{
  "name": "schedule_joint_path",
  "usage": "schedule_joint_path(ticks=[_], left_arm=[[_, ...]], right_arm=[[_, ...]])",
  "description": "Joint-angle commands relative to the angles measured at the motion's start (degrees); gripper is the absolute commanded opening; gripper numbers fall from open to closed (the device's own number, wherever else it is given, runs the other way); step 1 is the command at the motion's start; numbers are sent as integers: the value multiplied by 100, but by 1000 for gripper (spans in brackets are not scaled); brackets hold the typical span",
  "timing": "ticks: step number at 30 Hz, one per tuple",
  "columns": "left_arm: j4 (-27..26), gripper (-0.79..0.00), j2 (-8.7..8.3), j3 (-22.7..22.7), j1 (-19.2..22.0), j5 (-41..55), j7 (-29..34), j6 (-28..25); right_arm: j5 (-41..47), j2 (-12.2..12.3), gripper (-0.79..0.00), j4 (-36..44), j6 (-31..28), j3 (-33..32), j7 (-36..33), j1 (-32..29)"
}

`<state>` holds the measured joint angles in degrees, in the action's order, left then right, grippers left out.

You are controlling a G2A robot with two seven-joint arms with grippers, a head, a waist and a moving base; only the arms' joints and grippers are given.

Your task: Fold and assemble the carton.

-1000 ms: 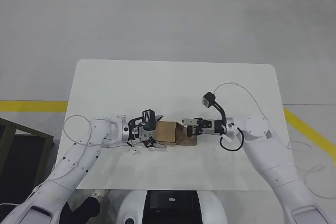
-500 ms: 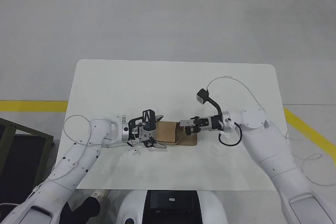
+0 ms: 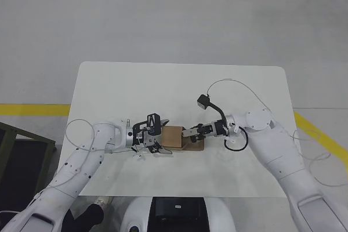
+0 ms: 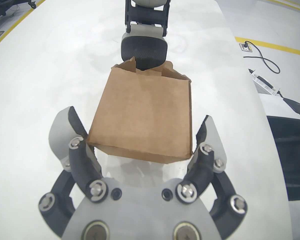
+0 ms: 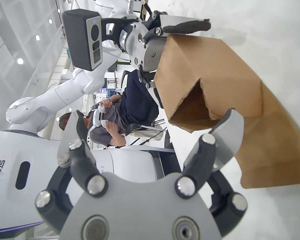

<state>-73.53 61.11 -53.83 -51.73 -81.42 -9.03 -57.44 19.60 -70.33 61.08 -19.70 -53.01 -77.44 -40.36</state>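
Observation:
A brown carton (image 3: 174,137) lies on its side in the middle of the white table (image 3: 232,87). My left gripper (image 3: 158,139) straddles one end of it, a finger pressed against each side of the carton (image 4: 145,116). The far end is open, with loose flaps. My right gripper (image 3: 189,132) sits at that open end with its fingers spread. One finger (image 5: 230,123) rests against the flap beside the carton's (image 5: 215,71) opening, and the other finger (image 5: 75,126) hangs free in the air. In the left wrist view, the right gripper's black pad (image 4: 143,53) meets the flaps.
Bare tabletop surrounds the carton on all sides. The table's near edge (image 3: 180,196) runs close below both arms. A thin cable (image 3: 238,84) loops over the table above my right arm.
My right gripper has slid left toward the carton's open end, and its arm has shifted up and left. The left gripper and the carton have stayed in place.

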Motion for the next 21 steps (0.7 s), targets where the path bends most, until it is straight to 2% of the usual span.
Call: schedule_joint_path(ticks=[1, 21], left_arm=[[-5, 0, -1, -2, -3, -2, -3, -1], [-70, 0, -13, -39, -48, -3, -3, -13]], right_arm=[[74, -10, 0, 2, 16, 17, 39, -31], [655, -84, 0, 2, 150, 27, 671, -376]])
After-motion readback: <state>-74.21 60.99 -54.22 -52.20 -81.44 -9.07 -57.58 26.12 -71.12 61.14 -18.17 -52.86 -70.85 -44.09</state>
